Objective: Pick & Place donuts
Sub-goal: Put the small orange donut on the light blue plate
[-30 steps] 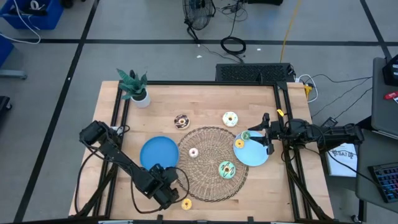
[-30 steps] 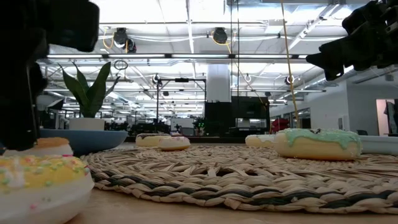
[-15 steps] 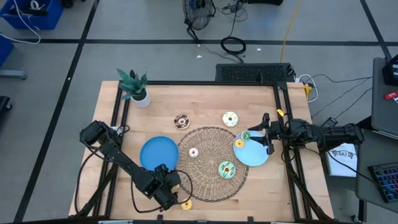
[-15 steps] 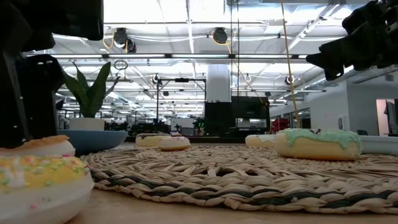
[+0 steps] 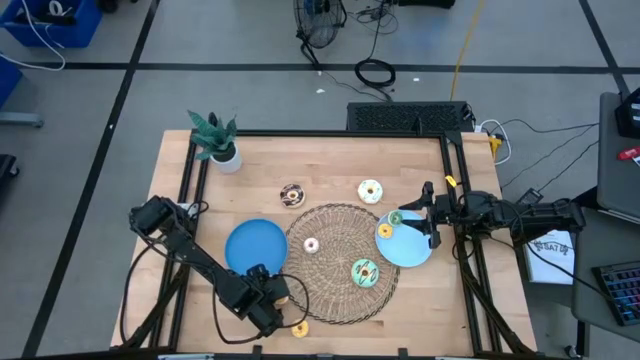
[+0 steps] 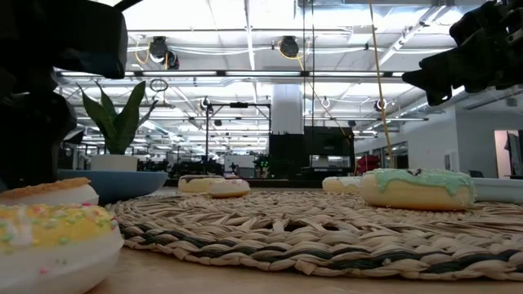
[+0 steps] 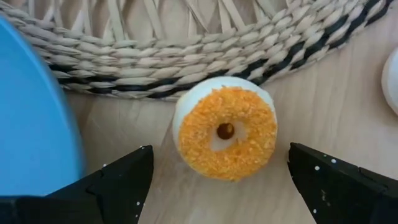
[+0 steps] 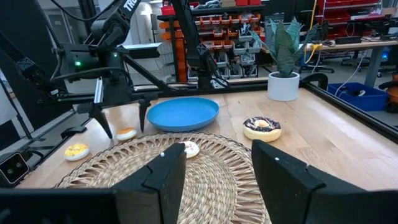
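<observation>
The left gripper (image 7: 217,180), jaws spread, has shifted left onto the orange donut (image 7: 225,127) near the mat's (image 5: 340,262) edge, ready to pinch; the right gripper (image 5: 428,215) waits half-open.

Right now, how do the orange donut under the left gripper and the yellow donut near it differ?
The orange donut lies between the open left gripper's fingers, beside the wicker mat; the yellow donut lies outside them, nearer the table edge. Orange has plain crumb topping; yellow carries coloured sprinkles. Both rest flat on bare wood.
</observation>
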Action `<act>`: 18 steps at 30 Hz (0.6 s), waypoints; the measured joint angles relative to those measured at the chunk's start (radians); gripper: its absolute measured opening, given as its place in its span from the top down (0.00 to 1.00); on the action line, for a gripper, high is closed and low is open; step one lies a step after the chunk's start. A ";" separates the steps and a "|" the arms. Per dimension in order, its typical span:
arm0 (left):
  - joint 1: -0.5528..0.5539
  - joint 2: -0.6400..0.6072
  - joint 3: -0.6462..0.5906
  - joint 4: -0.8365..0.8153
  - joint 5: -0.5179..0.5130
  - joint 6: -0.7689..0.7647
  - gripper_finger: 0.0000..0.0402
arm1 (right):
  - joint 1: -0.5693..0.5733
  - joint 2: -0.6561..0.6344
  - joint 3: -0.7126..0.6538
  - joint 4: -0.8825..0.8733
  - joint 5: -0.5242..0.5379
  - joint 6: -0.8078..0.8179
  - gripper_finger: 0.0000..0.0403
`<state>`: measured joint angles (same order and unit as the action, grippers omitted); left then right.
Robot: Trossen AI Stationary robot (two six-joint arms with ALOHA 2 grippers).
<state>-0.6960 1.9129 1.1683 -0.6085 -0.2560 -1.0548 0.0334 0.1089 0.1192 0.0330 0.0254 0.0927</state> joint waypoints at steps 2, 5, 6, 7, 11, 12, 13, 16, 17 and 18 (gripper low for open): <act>0.000 0.000 0.000 0.002 -0.011 -0.001 0.09 | 0.000 0.000 0.000 0.000 0.000 0.000 0.58; 0.000 0.000 0.000 0.001 -0.009 0.003 0.09 | 0.000 0.000 0.000 0.000 0.000 0.000 0.58; 0.000 0.000 0.000 0.000 -0.008 0.003 0.09 | 0.000 0.000 0.000 0.000 0.000 0.000 0.58; 0.000 0.000 0.000 -0.002 -0.008 0.003 0.09 | 0.000 0.000 0.000 0.000 0.000 0.000 0.58; 0.000 0.000 0.000 -0.005 -0.007 0.004 0.09 | 0.000 0.000 0.000 0.000 0.000 0.000 0.58; 0.000 0.000 0.000 -0.007 -0.007 0.004 0.09 | 0.000 0.000 0.000 0.000 0.000 0.000 0.58; 0.000 0.000 0.000 -0.009 -0.007 0.004 0.09 | 0.000 0.000 0.000 0.000 0.000 0.000 0.58; 0.000 0.000 0.000 -0.009 -0.007 0.004 0.12 | 0.000 0.000 0.000 0.000 0.000 0.000 0.58; 0.000 0.000 0.000 -0.009 -0.007 0.004 0.14 | 0.000 0.000 0.000 0.000 0.000 0.000 0.58; 0.000 0.000 0.000 -0.009 -0.007 0.004 0.16 | 0.000 0.000 0.000 0.000 0.000 0.000 0.58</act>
<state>-0.6960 1.9129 1.1683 -0.6174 -0.2626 -1.0507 0.0338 0.1089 0.1192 0.0330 0.0254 0.0925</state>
